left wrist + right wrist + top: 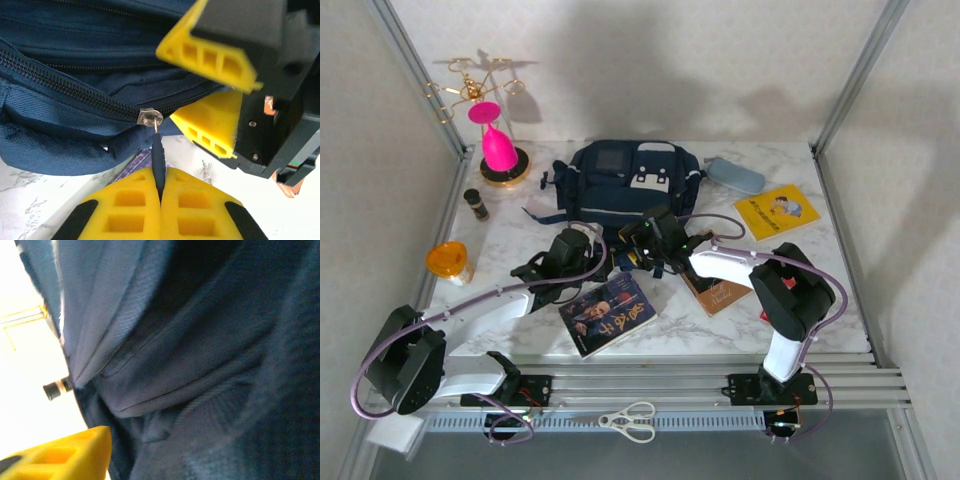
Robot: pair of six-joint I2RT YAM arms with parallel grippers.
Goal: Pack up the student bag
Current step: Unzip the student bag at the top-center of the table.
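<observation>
The left pincer (160, 187) is clamped on the dark zip pull (157, 160) of the navy fabric student bag (75, 100). The right pincer (172, 84) straddles the fabric, and whether it grips I cannot tell. Draw steadily along the zip line, keeping the fabric taut.

Marble-look table (830, 255), seen from top cam. Upper left: gold wire stand (470, 88) at back, pink goblet-shaped item (498, 145) just in front, on a round dark base w/ gold rim. Below that, small dark bottle (476, 204), upright. Further down left edge: jar w/ orange lid (449, 262). Centre-bottom: dark-cover book (608, 313), tilted, near table's front edge. Right of it: brown book (718, 293), partly covered. Upper right: grey-blue pouch (734, 176), yellow booklet (777, 211) just beside it. Bottom centre, off the tabletop: white-handled scissors (628, 421).
</observation>
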